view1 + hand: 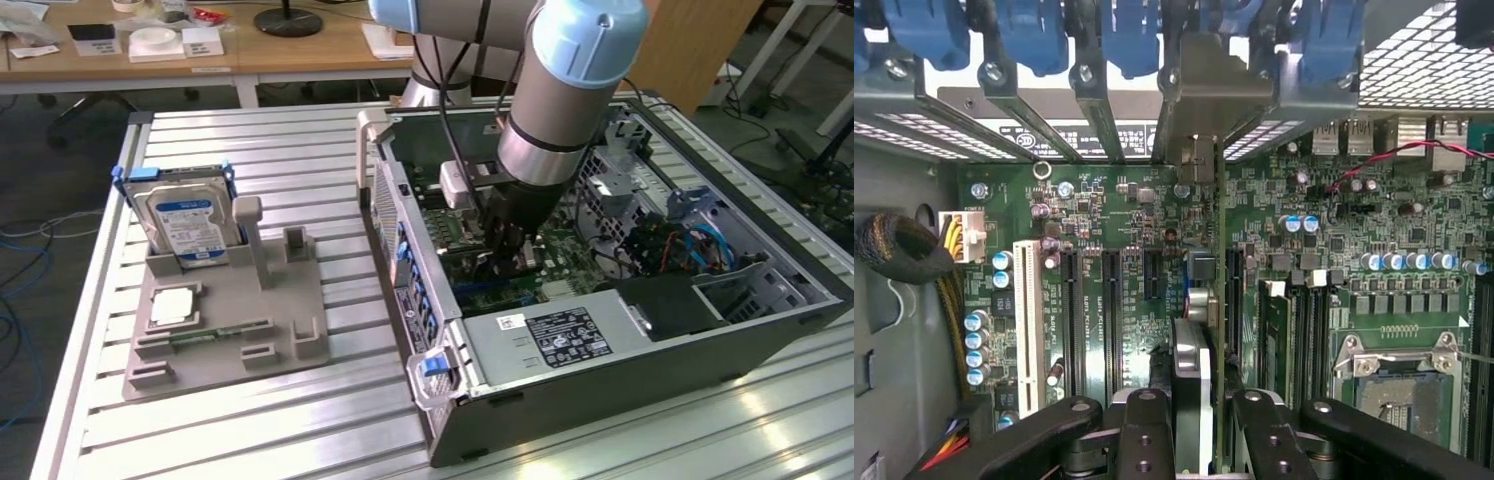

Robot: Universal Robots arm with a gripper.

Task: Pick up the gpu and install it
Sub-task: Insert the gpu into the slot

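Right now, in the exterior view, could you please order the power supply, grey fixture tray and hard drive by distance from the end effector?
From the end effector:
1. Power supply, inside the case, just below.
2. Grey fixture tray, on the table, exterior view's left.
3. Hard drive, upright at the tray's far-left corner.

We see the open grey metal computer case [694, 345] at the exterior view's right, the grey plastic parts holder [234, 335] left, both on the slatted aluminium table [267, 430].

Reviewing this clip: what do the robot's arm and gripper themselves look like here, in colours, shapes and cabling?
The arm is a thick silver-grey metal tube with pale blue plastic joint caps and a black band near the wrist. A small white boxy module and thin dark cables run beside it. Below sits the black gripper. In the wrist view, the gripper has matte black jointed finger links with round pivot pins.
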